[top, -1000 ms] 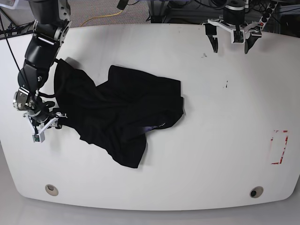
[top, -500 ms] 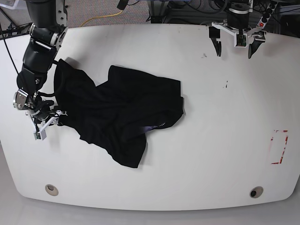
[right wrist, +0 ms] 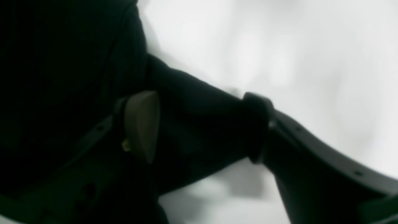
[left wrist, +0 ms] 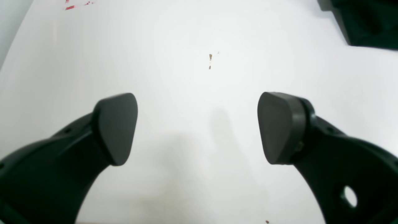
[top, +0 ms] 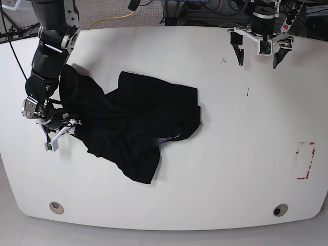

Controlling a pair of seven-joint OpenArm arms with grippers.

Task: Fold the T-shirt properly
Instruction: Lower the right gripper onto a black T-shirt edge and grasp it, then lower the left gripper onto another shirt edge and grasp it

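The black T-shirt [top: 133, 120] lies crumpled on the white table [top: 236, 154], left of centre, with its print mostly hidden. My right gripper [top: 65, 130] is at the shirt's left edge. In the right wrist view it [right wrist: 200, 126] is open, and its fingers [right wrist: 143, 124] straddle a fold of the black cloth [right wrist: 192, 102]. My left gripper [top: 258, 57] hovers near the table's far right edge, well away from the shirt. It is open and empty over bare table in the left wrist view [left wrist: 199, 127]. A corner of the shirt [left wrist: 367, 25] shows at that view's top right.
A red tape rectangle [top: 306, 160] marks the table's right side and also shows in the left wrist view [left wrist: 76, 4]. Two round holes [top: 56, 207] [top: 280, 209] sit near the front edge. Small dark specks [top: 248, 93] lie right of the shirt. Cables and gear stand behind the far edge.
My right gripper has moved right, onto the shirt's left edge. My left gripper has drifted slightly right and stays open. The shirt's shape is about the same.
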